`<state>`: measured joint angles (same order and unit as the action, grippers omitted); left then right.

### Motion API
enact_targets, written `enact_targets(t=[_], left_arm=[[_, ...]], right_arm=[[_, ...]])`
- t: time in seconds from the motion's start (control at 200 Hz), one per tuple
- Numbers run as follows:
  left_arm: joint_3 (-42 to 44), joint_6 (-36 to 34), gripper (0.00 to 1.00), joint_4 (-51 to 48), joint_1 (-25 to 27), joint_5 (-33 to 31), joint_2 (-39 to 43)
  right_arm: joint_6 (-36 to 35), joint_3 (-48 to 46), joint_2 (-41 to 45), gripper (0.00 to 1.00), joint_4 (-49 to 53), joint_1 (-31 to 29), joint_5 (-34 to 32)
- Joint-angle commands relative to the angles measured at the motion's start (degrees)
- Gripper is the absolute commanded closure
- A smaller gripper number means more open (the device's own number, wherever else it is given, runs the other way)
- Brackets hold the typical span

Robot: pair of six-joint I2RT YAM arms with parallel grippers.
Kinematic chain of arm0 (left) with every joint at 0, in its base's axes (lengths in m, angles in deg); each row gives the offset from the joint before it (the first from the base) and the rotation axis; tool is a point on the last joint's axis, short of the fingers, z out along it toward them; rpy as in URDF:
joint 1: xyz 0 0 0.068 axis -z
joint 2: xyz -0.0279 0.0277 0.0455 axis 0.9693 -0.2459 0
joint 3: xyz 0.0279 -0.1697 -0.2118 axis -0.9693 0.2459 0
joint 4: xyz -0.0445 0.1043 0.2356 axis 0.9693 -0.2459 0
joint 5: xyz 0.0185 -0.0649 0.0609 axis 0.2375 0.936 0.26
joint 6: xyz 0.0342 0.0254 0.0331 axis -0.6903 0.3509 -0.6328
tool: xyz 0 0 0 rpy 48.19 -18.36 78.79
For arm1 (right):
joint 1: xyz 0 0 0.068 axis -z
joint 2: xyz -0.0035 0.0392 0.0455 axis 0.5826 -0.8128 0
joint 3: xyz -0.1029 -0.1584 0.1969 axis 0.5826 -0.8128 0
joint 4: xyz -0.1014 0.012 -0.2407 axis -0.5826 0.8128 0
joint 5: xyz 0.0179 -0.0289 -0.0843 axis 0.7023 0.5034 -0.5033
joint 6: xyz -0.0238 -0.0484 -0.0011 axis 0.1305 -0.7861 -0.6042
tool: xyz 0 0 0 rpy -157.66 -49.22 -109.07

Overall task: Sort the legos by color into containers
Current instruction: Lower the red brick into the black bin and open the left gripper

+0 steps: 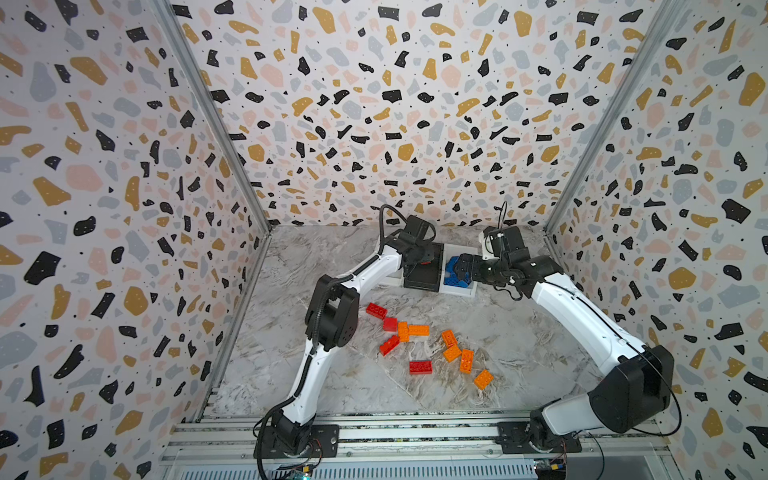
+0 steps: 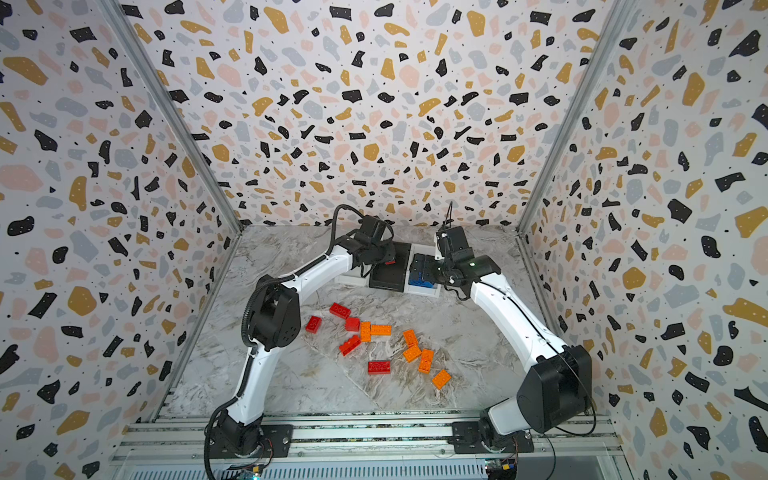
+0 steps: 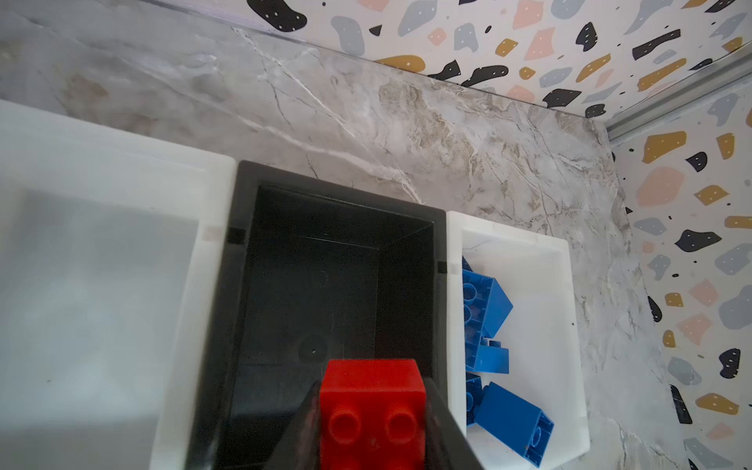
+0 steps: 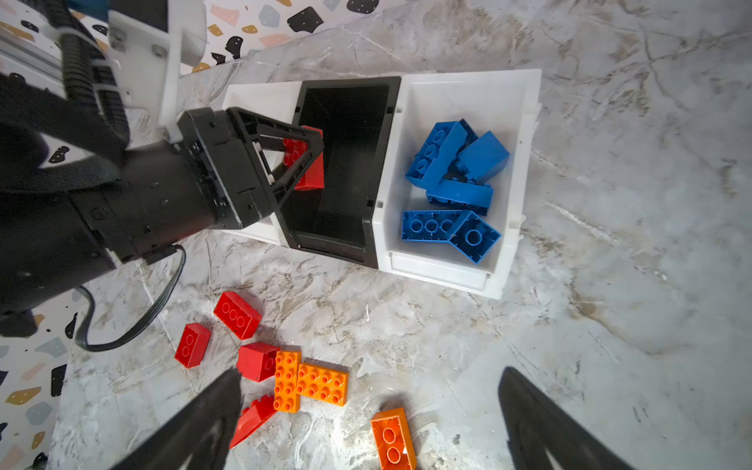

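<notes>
1. The left gripper (image 4: 313, 156) is clamped on a red brick (image 3: 372, 390). It holds the brick over the black bin (image 3: 309, 285), which sits right under it. The black bin looks empty inside, so this is likely the first red brick to go in.
2. The blue part looks done. A pile of blue bricks (image 4: 460, 191) lies in the white bin (image 4: 468, 85) just beside the left gripper, on the side where the right gripper is. No blue brick shows on the table (image 1: 519, 332).
3. The right gripper (image 4: 370, 378) has its jaws wide apart and holds nothing. In both top views it hangs by the bin with the blue bricks.
4. A lot is left. Five loose red bricks (image 2: 379, 367) and six orange bricks (image 2: 412, 353) lie on the table. They are back from both grippers, toward the bottoms of the arms.
5. The other white bin (image 3: 101, 264) is on the far side of the left gripper from the blue pile. Nothing shows inside it. It is probably for the orange bricks.
6. The left wrist view shows the bare bottoms of the black bin and the empty white bin. In both top views the left arm covers much of them.
7. The right wrist view shows the left gripper from the side, with the red brick between its fingers.
8. Both top views show all the orange bricks at once. The left wrist view shows no loose brick at all.
</notes>
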<state>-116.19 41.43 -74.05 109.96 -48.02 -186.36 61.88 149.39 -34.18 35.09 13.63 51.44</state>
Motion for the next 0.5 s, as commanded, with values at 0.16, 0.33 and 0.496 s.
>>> enact_targets(t=[0.16,0.33,0.496], left_arm=[[-4.9,2.3,0.33,4.6,-0.2,2.1,-2.9],[-1.8,3.6,0.31,6.4,-0.2,2.3,0.7],[11.3,8.1,0.31,5.4,-0.1,-6.0,12.4]], right_arm=[[-1.4,-0.2,4.1,0.01,2.8,2.3,-0.3],[-1.6,-2.3,5.7,0.01,2.4,3.2,0.8],[-2.0,-4.5,7.3,0.01,1.9,3.3,1.7]])
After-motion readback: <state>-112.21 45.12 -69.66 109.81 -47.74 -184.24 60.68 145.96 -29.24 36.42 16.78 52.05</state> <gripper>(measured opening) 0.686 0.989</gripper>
